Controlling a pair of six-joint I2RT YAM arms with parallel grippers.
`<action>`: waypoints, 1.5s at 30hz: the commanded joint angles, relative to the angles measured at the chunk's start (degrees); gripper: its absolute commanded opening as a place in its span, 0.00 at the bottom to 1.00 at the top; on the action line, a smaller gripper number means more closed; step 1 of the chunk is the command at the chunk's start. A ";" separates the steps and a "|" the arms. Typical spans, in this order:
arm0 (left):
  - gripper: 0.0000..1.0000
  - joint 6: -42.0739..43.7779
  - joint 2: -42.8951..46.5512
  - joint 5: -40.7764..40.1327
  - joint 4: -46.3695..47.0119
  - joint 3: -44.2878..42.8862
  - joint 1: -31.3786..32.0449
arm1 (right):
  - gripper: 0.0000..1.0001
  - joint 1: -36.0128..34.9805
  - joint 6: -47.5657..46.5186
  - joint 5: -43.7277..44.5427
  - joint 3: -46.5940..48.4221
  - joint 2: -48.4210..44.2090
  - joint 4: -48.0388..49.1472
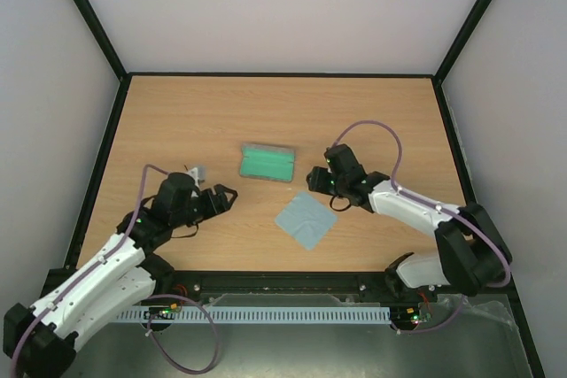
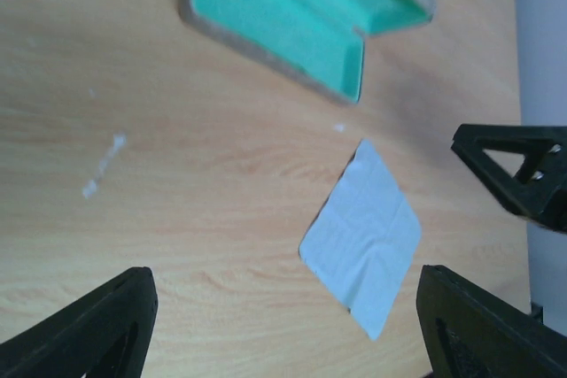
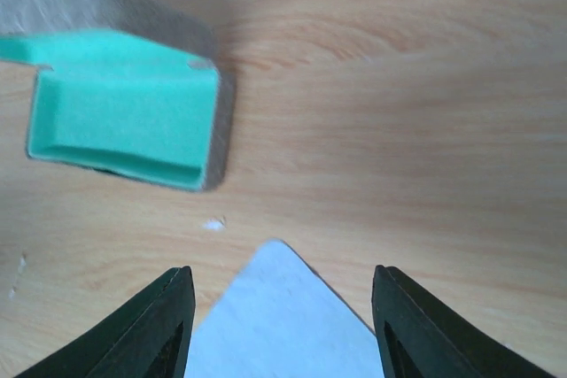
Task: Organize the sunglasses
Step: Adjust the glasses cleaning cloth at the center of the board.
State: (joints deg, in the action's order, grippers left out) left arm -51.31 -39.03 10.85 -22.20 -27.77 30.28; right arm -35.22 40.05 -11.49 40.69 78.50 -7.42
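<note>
The black sunglasses do not show in any view. The grey case (image 1: 267,164) lies open at mid-table with its green lining bare; it also shows in the left wrist view (image 2: 292,15) and the right wrist view (image 3: 124,121). The light blue cloth (image 1: 305,220) lies flat just in front of it. My left gripper (image 1: 226,197) is open and empty, left of the cloth (image 2: 363,236), its fingers (image 2: 89,334) wide apart. My right gripper (image 1: 313,176) is open and empty, hovering over the cloth's far corner (image 3: 276,325), right of the case.
A black frame (image 1: 115,121) rims the wooden table, with white walls behind. My right gripper's black tip (image 2: 523,174) shows at the right edge of the left wrist view. Small white flecks (image 2: 102,165) lie on the wood.
</note>
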 commanded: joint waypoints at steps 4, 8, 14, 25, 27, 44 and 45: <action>0.67 -6.12 -7.56 -4.56 8.93 3.34 10.63 | 0.56 -1.07 0.61 2.38 -6.38 -7.73 -7.10; 0.54 -6.02 -15.63 -8.22 10.79 -0.51 16.75 | 0.55 -1.25 2.53 2.04 -8.51 -11.84 -7.58; 0.32 -2.17 -30.00 -11.52 11.01 -9.26 21.75 | 0.54 -1.25 2.84 3.18 -8.11 -13.98 -9.33; 0.36 1.11 -47.32 -23.72 1.68 -22.25 30.83 | 0.56 -1.25 2.50 3.85 -5.89 -16.87 -12.16; 0.43 1.53 -49.19 -24.13 1.40 -22.85 31.67 | 0.61 -1.19 2.40 3.44 -5.81 -17.34 -12.35; 0.28 3.74 -59.48 -29.06 -5.23 -28.31 34.04 | 0.63 -1.16 2.81 2.42 -8.00 -20.79 -12.20; 0.27 3.83 -59.95 -29.43 -5.68 -28.55 34.16 | 0.63 -1.16 2.82 2.31 -8.09 -21.02 -12.18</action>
State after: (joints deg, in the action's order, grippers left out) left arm -48.53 -97.17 -15.90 -24.40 -54.68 63.64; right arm -36.14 42.63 -9.69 33.26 59.00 -17.98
